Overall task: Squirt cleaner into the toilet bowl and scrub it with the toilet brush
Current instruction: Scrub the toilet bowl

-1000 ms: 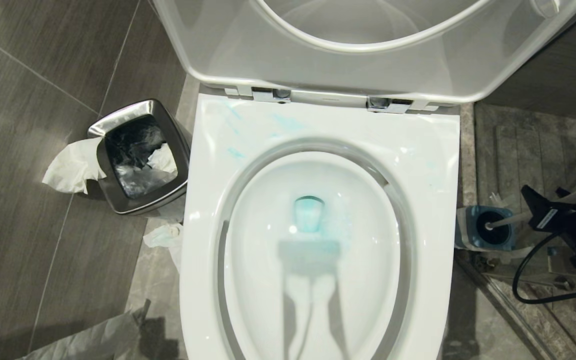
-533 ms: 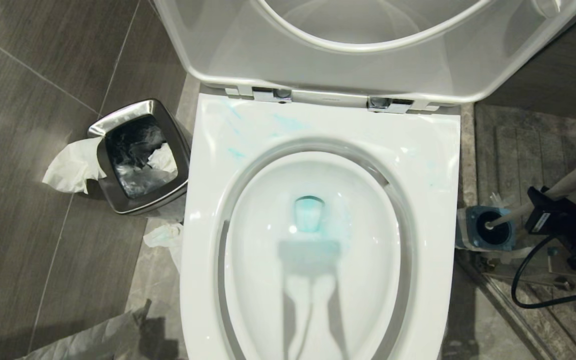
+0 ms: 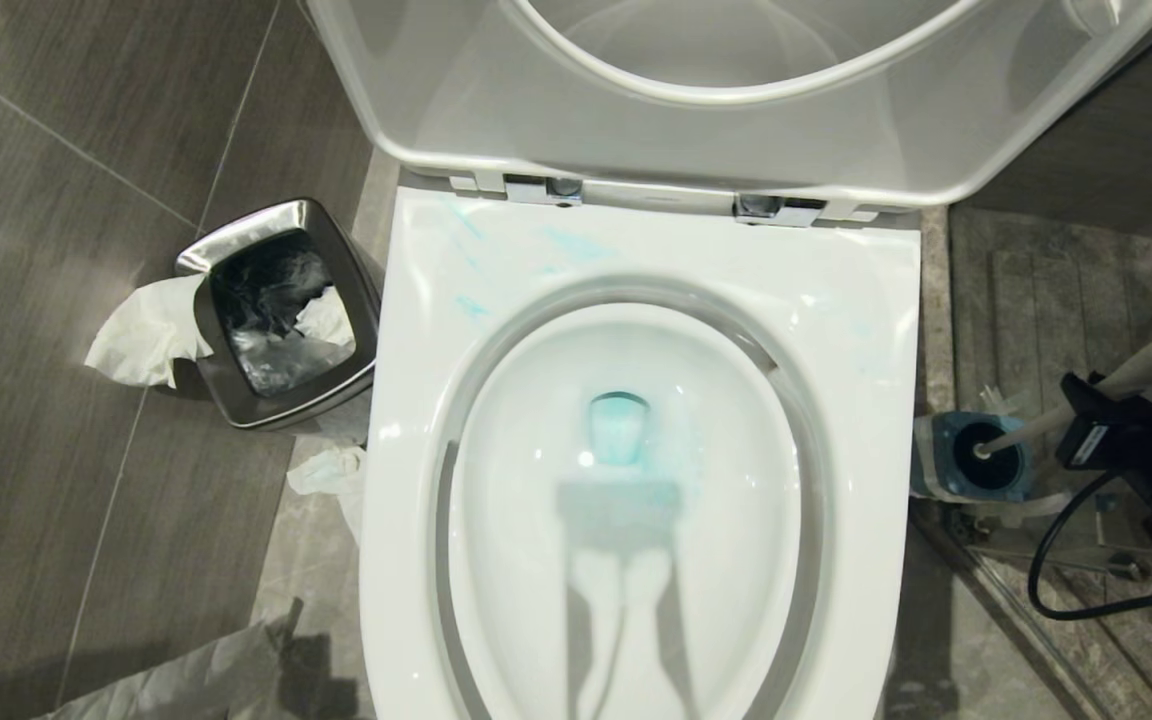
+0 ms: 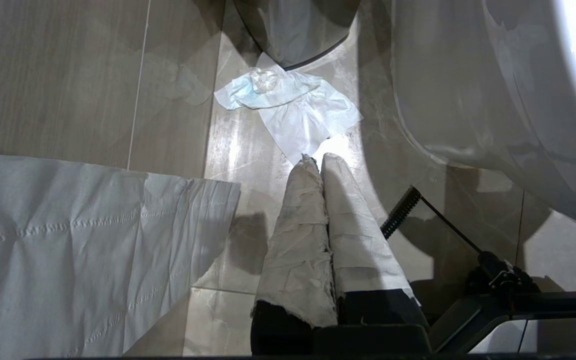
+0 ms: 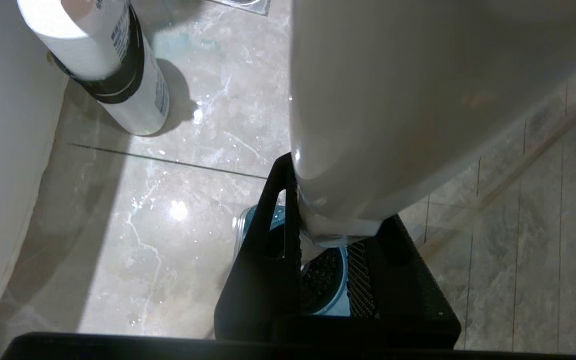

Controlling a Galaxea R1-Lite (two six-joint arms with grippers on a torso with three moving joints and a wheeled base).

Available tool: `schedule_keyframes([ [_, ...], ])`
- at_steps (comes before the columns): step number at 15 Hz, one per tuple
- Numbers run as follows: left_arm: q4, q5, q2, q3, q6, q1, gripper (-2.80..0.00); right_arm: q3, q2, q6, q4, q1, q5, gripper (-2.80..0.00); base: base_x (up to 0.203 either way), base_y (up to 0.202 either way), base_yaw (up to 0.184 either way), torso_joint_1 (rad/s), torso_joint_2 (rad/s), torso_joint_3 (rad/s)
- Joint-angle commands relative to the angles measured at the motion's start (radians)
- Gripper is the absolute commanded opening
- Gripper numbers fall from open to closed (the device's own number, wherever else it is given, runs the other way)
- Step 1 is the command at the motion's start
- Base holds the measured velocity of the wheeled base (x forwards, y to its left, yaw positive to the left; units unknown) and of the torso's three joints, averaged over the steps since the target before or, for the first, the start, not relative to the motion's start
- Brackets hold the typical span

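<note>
The white toilet bowl (image 3: 866, 330) fills the head view, lid (image 3: 636, 130) raised. Teal cleaner shows as smears on the back rim (image 3: 576, 245) and as tinted water (image 3: 618, 430) in the drain. To the bowl's right the toilet brush (image 3: 1036, 425) leans in its blue holder (image 3: 936, 470), dark head down inside. My right gripper (image 3: 1096, 400) is shut on the white handle (image 5: 393, 100), with the bristle head (image 5: 320, 272) below between the black fingers (image 5: 263, 240). My left gripper (image 4: 318, 160) is shut and empty, hanging low beside the bowl's outer wall.
A steel waste bin (image 3: 281, 310) with tissue (image 3: 141, 335) hanging from it stands left of the bowl. Crumpled tissue (image 4: 293, 105) and a paper sheet (image 4: 68, 240) lie on the floor. A white bottle (image 5: 118, 65) with a dark band stands near the holder. A glass partition rail (image 3: 996, 590) runs at right.
My right gripper has closed on the brush handle. The handle's upper end has tilted up and now shows past the gripper. The left arm has not moved.
</note>
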Motion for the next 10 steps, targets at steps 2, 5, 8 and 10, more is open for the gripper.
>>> schedule_keyframes([
  [2, 0.0, 0.0, 0.002, 0.0, 0.0, 0.0, -2.8, -0.01, -0.049, 0.003, -0.01, 0.0, 0.009, -2.8, 0.0, 0.0, 0.0, 0.0, 0.0, 0.0],
  [5, 0.0, 0.0, 0.002, 0.0, 0.0, 0.0, -2.8, -0.019, -0.108, 0.006, 0.019, 0.0, 0.013, -2.8, 0.0, 0.0, 0.0, 0.0, 0.0, 0.0],
  [8, 0.0, 0.0, 0.002, 0.0, 0.0, 0.0, -2.8, -0.032, -0.192, 0.016, 0.111, 0.001, 0.013, -2.8, 0.0, 0.0, 0.0, 0.0, 0.0, 0.0],
  [10, 0.0, 0.0, 0.002, 0.0, 0.0, 0.0, -2.8, -0.051, -0.244, 0.022, 0.159, 0.0, 0.011, -2.8, 0.0, 0.0, 0.0, 0.0, 0.0, 0.0],
])
